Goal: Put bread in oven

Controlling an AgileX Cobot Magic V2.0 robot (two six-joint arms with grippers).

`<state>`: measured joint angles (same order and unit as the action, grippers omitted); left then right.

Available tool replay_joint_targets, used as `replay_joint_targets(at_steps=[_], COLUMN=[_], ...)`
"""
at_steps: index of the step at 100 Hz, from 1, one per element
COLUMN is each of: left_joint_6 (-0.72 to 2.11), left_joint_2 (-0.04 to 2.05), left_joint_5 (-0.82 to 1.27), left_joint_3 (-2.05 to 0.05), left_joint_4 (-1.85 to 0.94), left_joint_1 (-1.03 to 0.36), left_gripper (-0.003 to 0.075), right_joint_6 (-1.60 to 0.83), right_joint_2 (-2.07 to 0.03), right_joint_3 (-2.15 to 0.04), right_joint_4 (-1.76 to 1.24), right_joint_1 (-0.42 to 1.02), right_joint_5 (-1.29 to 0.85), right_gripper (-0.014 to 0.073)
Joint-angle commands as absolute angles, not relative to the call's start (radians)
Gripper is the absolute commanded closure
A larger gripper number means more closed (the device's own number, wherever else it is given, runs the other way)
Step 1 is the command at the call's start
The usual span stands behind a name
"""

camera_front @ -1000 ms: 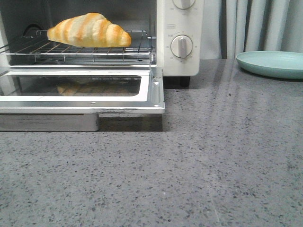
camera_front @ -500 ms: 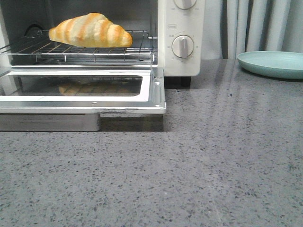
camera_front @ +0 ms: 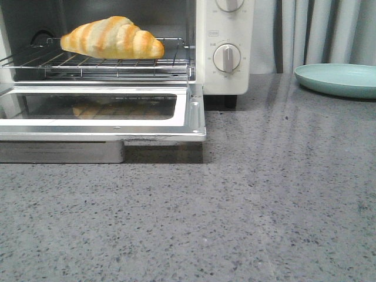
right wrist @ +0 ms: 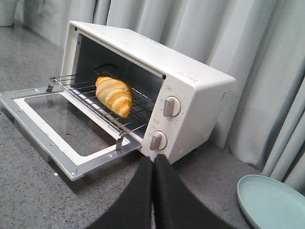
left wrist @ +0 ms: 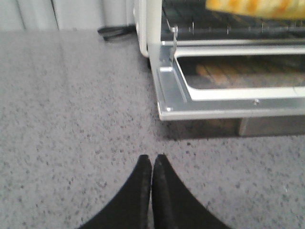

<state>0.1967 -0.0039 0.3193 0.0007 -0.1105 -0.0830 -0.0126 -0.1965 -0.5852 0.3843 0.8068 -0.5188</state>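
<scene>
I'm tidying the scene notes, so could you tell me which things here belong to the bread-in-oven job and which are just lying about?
Part of the job:
bread, on the wire rack
oven, door open

Just lying about:
green plate

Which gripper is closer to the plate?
Right. The right gripper hovers in front of the oven's dial end, with the plate just beside it. The left gripper is off the oven's far side.
</scene>
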Motion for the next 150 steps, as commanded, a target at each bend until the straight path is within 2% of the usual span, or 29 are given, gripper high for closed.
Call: replay_joint_targets(at_steps=[1,107,119,134,150], left_joint_6=[0.179,0.179,0.179,0.179,0.179], left_joint_2=[-0.035,-0.035,-0.035,-0.035,-0.035], left_joint_5=[0.288,0.288,0.288,0.288,0.288], left_joint_3=[0.023,0.023,0.023,0.023,0.023], left_joint_4=[-0.113,-0.115,-0.115,-0.115,-0.115], left_joint_1=[-0.078,-0.070,-0.070,-0.070,-0.070], left_gripper=[0.0741,0.0741,0.0741,0.0741,0.0741], right_joint_6=[-0.008,-0.008,-0.008,-0.008,-0.008], right_joint_2=[-0.209,-0.209,-0.209,-0.207,-0.205], right_joint_3=[-0.608,-0.599,-0.567,-0.476,-0.262], right_joint_4=[0.407,0.425,0.374,0.248,0.131], right_joint_1=[0.802,0.789,0.708,0.507,0.294], right_joint_5=[-0.445,-0.485,-0.472,-0.429,-0.220], right_gripper=[0.0663,0.0663,0.0663,0.0663,0.0663])
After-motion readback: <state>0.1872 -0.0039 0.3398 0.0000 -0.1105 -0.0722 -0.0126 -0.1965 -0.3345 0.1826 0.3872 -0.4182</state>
